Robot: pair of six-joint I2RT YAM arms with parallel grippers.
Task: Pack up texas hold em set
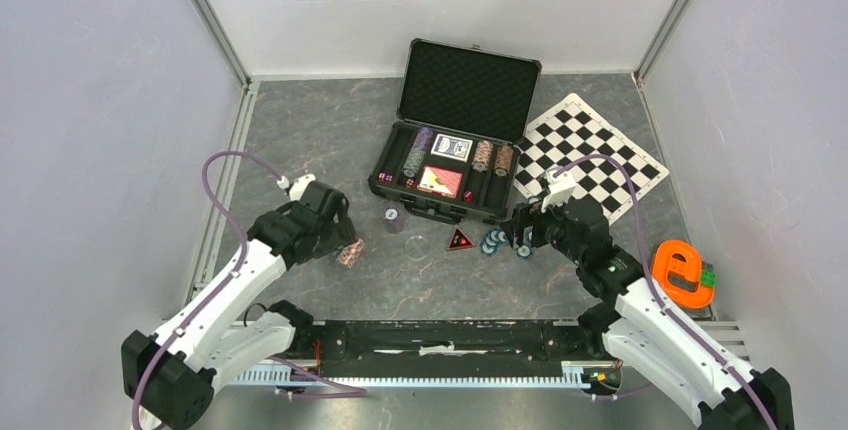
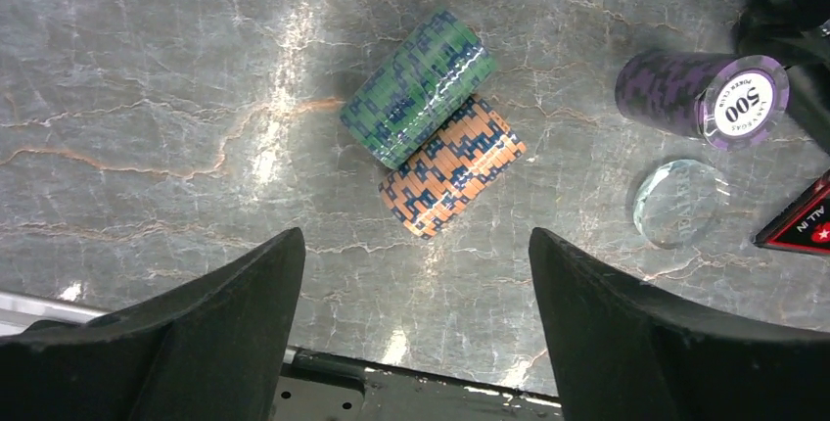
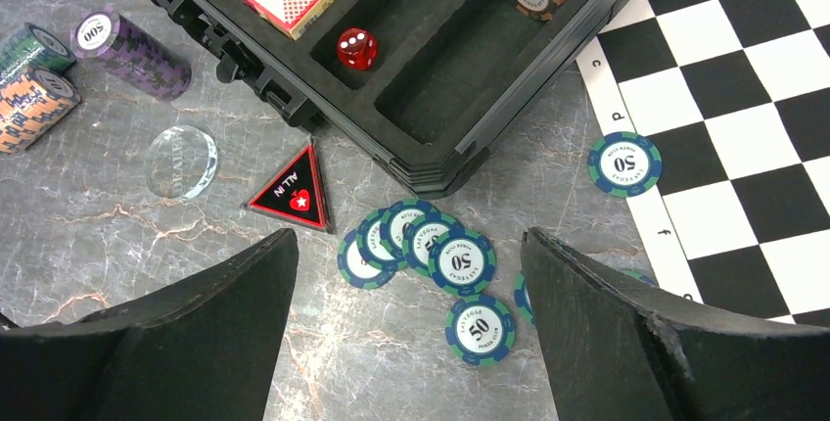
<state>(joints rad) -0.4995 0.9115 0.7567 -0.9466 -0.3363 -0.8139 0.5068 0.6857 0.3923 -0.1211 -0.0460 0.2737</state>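
Hazard, left side: the green chip stack (image 2: pixel 416 88) and the orange chip stack (image 2: pixel 452 166) lie on their sides on the table (image 2: pixel 147 69), touching, green at 11 o'clock of orange. A pinch on one is likely to roll or fan the other, as nothing binds the chips together. The purple chip stack (image 2: pixel 700 93), the clear disc (image 2: pixel 678 203) and the triangular all-in marker (image 3: pixel 292 191) lie at 3 o'clock of that pair and could be nudged. Hazard, right side: the loose teal chips (image 3: pixel 460 259) lie flat and overlapping at the 5 o'clock corner of the open black case (image 1: pixel 440 212). Flat chips give little edge to grip, so fingers may scrape the table or scatter them. One teal chip (image 3: pixel 624 163) sits on the chequered mat (image 1: pixel 590 155), at 3 o'clock of the case, and may be overlooked. Pose: the left claw (image 2: pixel 413 274) hangs above the two stacks, pointed down, released and empty, jaws spread wider than either stack. The right claw (image 3: pixel 409 274) hovers low over the teal chips, likewise released and holding nothing. The case stands at 12 o'clock on the table, lid up, with decks and some chips seated.
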